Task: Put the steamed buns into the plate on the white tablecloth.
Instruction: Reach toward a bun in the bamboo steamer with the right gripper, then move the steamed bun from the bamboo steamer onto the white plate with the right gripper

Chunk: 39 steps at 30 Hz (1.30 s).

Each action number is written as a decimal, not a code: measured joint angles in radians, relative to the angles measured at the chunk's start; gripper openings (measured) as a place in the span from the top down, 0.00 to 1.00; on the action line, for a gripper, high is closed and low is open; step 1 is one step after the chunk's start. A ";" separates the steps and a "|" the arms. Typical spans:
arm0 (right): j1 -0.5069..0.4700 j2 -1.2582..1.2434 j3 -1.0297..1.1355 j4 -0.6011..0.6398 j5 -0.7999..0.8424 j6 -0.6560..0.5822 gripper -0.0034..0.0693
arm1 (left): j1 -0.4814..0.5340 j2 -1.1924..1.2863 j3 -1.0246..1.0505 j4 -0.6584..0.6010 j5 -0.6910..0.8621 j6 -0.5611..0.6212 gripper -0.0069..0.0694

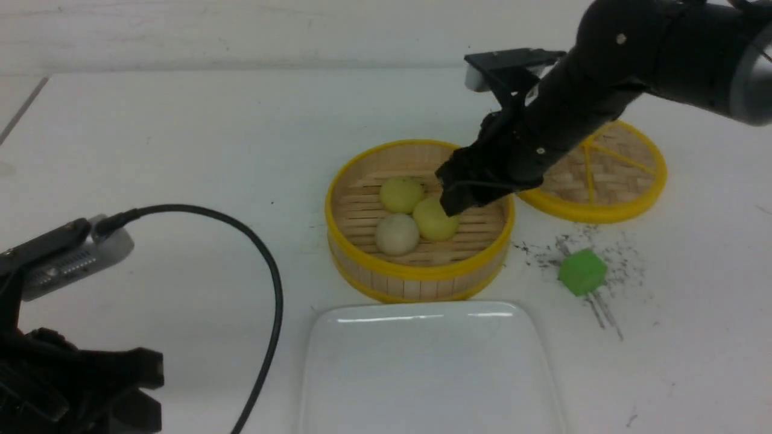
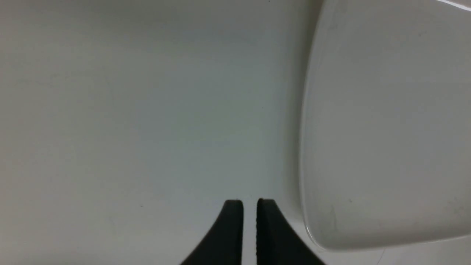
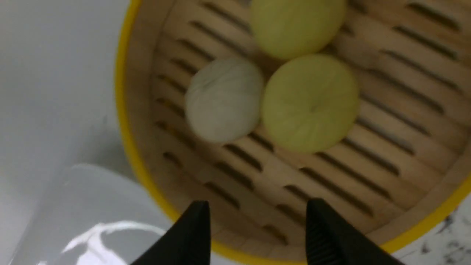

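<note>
Steamed buns point(image 1: 398, 234) sat clustered in the steamer basket point(image 1: 362, 265) at frame centre. My right claw point(image 1: 452, 204) slanted down from upper right, parted and empty, just over them. Plate point(image 1: 422, 374) lay just below the basket's edge, with wide table point(image 1: 181, 150) leftward.

Twin matte-black arms.
Right arm point(image 1: 579, 102): rounded black casing, small silver screws point(image 1: 621, 39), grey band point(image 1: 751, 78). Left arm point(image 1: 60, 386): silver-grey camera point(image 1: 72, 259), thick black cable point(image 1: 274, 283). Tapered black fingers point(image 3: 191, 239).
</note>
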 joint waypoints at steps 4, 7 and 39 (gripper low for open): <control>-0.001 0.051 -0.010 -0.005 -0.076 0.034 0.45 | 0.000 0.000 0.000 0.000 -0.020 0.000 0.78; 0.000 0.095 -0.010 0.011 -0.119 0.037 0.45 | 0.000 0.000 0.000 -0.001 -0.029 0.000 0.78; 0.142 -0.343 0.506 0.013 0.017 0.076 0.91 | 0.000 0.000 0.000 -0.004 -0.052 -0.005 0.72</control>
